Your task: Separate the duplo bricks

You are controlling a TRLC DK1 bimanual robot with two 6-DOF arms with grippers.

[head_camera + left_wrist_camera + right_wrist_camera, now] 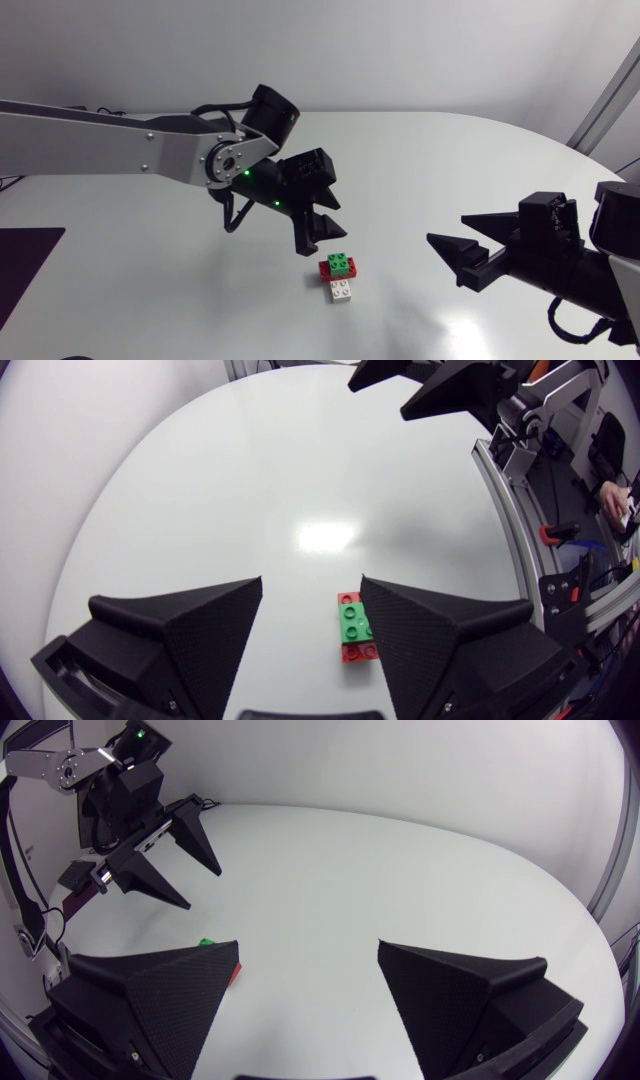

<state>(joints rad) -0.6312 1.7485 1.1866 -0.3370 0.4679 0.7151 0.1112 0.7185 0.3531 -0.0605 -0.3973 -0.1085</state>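
a white table [450, 180] with a rounded far edge fills the head view. the left arm [120, 145] comes in from the left side and reaches past the middle, its wrist bent down. the left gripper [318, 235] hangs just above and behind a small stack of duplo bricks, fingers spread wide, holding nothing. the right arm [600, 265] sits low at the right side; the right gripper [447, 228] points level towards the stack but stays well apart from it, fingers wide open and empty. the stack lies near the middle of the table: a green brick [341, 263] sits on a red brick [328, 270], and a white brick [341, 291] joins on at the near side. its long axis runs from the far side of the table to the near side.

in the left wrist view, the left gripper's two fingers stand far apart. the green brick [353, 623] and red brick [360, 652] lie beneath, close against the inner side of one finger [430, 635], which hides part of them. the white brick does not show. the right gripper [378, 398] is cut off at the far edge.

in the right wrist view, the right gripper [309, 946] is open with only bare table between its fingers. a sliver of green [204, 940] and red [237, 972] peeks past one fingertip; the rest is hidden. the left gripper [205, 890] points down beyond it.
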